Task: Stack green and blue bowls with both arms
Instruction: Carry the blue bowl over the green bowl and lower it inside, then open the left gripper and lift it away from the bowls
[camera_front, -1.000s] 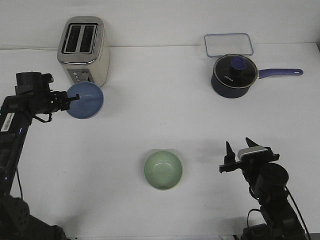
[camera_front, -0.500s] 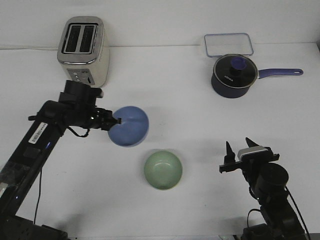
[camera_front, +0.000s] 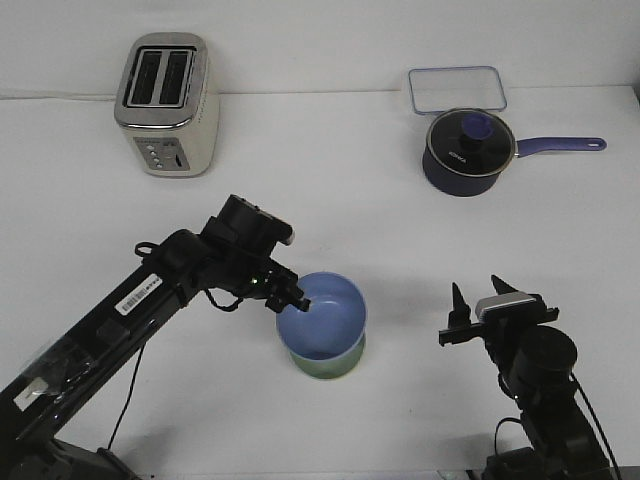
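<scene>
Left tool (camera_front: 297, 301) grips blue bowl (camera_front: 322, 318) rim, over green bowl (camera_front: 325, 367). Right tool (camera_front: 476, 296) spread wide. Saucepan (camera_front: 468, 153) lettering unreadable.

A white bench (camera_front: 330, 200) fills nearly the whole view, meeting a plain white wall (camera_front: 320, 40) along a straight line at the back. Light is even and soft, with faint shadows. At the back left stands a 2-slot toaster (camera_front: 167, 103). At the back right a clear lid (camera_front: 457, 89) lies flat, just behind a dark saucepan (camera_front: 468, 152) whose purple handle points right.
</scene>
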